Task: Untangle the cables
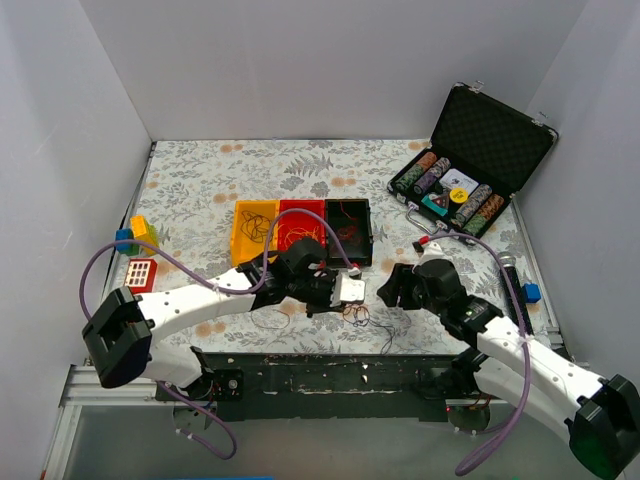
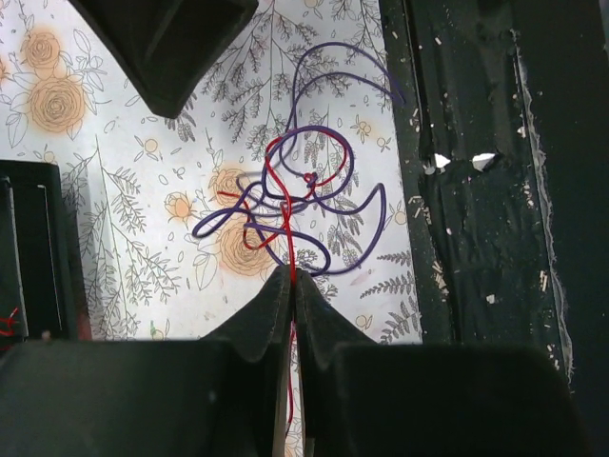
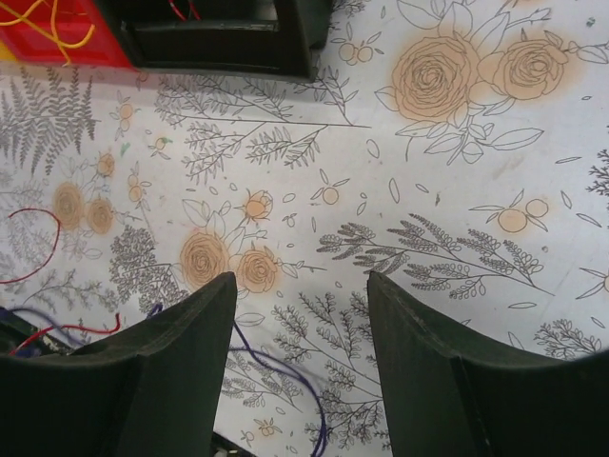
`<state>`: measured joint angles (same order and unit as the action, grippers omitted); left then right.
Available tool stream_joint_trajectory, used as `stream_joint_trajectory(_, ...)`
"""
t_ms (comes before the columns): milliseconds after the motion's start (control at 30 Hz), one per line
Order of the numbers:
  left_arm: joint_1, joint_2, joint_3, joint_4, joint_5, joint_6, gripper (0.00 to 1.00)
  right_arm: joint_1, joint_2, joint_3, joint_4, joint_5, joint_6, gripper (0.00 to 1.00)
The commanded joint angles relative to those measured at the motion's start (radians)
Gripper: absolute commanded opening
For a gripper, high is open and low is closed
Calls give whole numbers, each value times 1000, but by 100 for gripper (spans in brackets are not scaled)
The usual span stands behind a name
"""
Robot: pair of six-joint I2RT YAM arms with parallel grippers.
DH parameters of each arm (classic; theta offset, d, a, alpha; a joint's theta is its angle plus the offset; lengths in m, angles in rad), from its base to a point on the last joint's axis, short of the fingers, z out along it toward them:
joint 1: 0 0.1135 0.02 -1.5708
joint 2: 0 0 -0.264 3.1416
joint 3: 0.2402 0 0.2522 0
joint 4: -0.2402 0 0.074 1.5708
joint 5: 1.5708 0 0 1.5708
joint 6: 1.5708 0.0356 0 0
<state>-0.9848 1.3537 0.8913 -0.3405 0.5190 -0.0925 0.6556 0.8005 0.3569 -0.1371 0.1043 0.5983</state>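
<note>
So the left gripper [image 2: 290,276] is clamping shut on a red cable [image 2: 287,238] coming out of a purple-and-red tangle [image 2: 309,178], which is lying on the worktop [image 2: 124,209] just in front of the black bin. The right gripper [image 3: 303,286] is hovering open right of that tangle, holding nothing, a purple strand [image 3: 285,376] lying under it. Inside the red bin yellow cables [image 3: 38,24] are sitting, and an open chip case [image 1: 495,135] is standing well right of it, farther back.
</note>
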Motion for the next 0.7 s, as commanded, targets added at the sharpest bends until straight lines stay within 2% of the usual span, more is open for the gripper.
stream_joint_trajectory(0, -2, -77, -25, 37, -19, 11, 0, -4, -102, -16, 82, -93, -40, 66)
stream_joint_trajectory(200, -2, -189, -71, 107, -7, 163, 0, -2, -221, -61, 167, -277, -91, 64)
stream_joint_trajectory(433, -2, -300, -114, 110, 90, 368, 0, -2, -279, -47, 165, -325, -192, 62)
stream_joint_trajectory(667, -2, -332, -117, 113, 104, 471, 0, -2, -343, -32, 198, -443, -265, 61)
